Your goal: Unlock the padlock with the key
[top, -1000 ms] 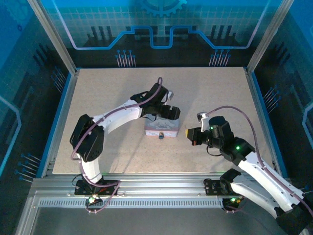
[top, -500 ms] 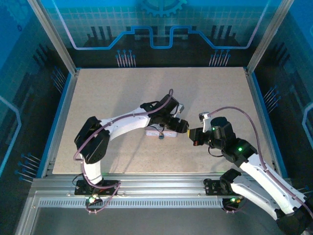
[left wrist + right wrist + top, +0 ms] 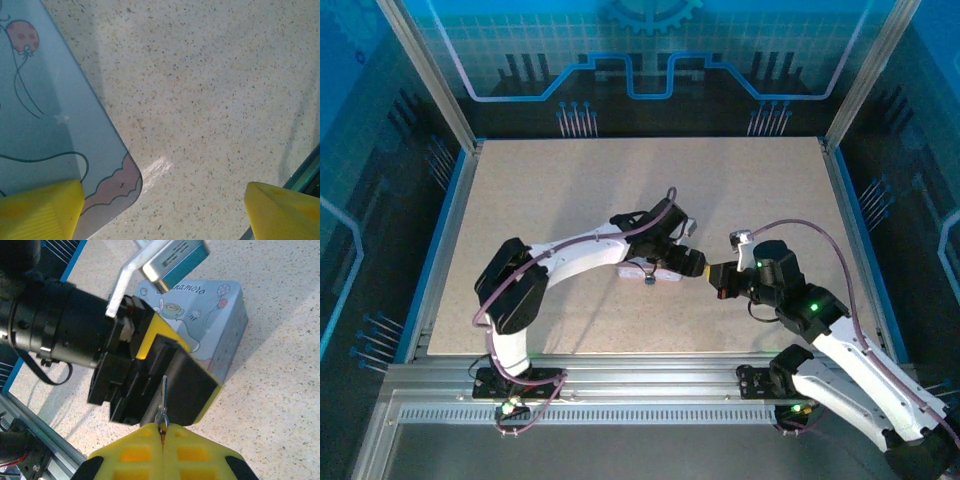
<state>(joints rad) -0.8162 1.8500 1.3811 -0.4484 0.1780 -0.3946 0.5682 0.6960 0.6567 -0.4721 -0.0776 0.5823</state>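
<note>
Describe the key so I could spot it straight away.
Find the lavender cartoon tin box in the middle of the table. Right of it, the right gripper has yellow fingers pressed together. The key is the thin grey sliver poking out between them, slimmer than anything nearby.

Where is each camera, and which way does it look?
Top external: above and behind, looking down at the table; left arm and right arm show.
Left wrist: looks down through the open left gripper at a corner of the tin box.
Right wrist: faces the left gripper; the right gripper pinches the key.
Shared: all show the tin box.
</note>
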